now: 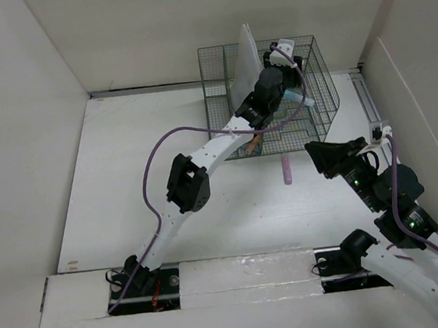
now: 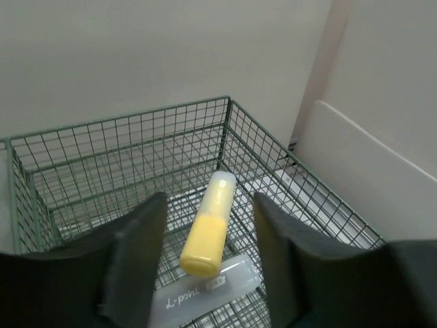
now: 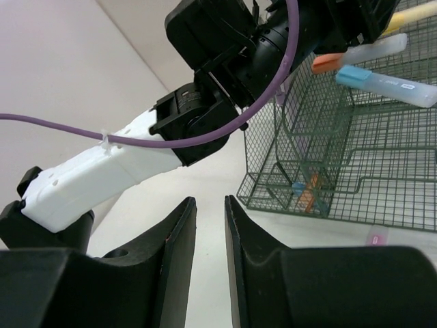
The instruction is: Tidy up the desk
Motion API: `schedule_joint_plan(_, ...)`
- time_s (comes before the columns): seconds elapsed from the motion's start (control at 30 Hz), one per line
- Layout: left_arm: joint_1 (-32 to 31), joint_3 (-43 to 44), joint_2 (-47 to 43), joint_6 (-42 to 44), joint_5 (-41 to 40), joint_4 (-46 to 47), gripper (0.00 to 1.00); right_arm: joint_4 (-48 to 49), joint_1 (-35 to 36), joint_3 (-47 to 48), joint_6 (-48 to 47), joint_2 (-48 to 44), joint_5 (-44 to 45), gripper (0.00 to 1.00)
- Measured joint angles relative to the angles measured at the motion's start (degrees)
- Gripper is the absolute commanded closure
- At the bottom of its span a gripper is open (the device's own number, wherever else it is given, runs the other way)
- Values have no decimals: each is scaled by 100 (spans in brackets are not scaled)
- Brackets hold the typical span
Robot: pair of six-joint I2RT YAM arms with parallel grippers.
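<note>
Top external view: a pink pen [image 1: 287,168] lies on the desk [image 1: 127,181], long axis near-to-far, just left of the right gripper [image 1: 317,154], which is barely parted and empty. The left gripper [image 2: 208,212] gapes empty inside the far basket [image 1: 311,68].

From above, we are seeing the left arm [image 1: 210,153] hiding part of the wire basket [image 1: 314,60], the right arm [image 1: 402,266] running off the near right edge, and a pink item [image 1: 287,168] on the desk [image 1: 128,189] showing too small to name.
</note>
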Motion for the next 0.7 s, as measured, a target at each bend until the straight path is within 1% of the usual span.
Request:
schedule_joint_plan(0.1, -7, 0, 0, 70, 9, 133, 39, -2, 0, 0, 24, 22, -26, 71)
schedule_joint_plan(0.23, -26, -2, 0, 109, 39, 243, 34, -22, 2, 0, 24, 52, -22, 71)
schedule_joint_plan(0.3, -26, -39, -22, 105, 116, 282, 31, -55, 2, 0, 22, 55, 46, 72)
schedule_joint_plan(0.37, -28, -179, -103, 68, 227, 302, 30, -107, 11, 0, 15, 52, 186, 76)
schedule_joint_plan(0.4, -28, -293, -179, 33, 319, 293, 29, -153, 15, 0, 15, 52, 280, 86)
schedule_joint_plan(0.5, -35, -686, -568, -63, 619, 221, 28, -201, 28, -63, 28, 63, 603, 100)
schedule_joint_plan(0.57, -57, -1019, -986, -79, 787, 177, 28, -199, 28, -188, 66, 151, 813, 100)
schedule_joint_plan(0.63, -118, -1370, -1567, -39, 918, 175, 28, -179, 28, -337, 109, 442, 1012, 100)
schedule_joint_plan(0.7, -234, -1808, -2323, -4, 1084, 181, 28, -186, 28, -466, 173, 935, 1224, 88)
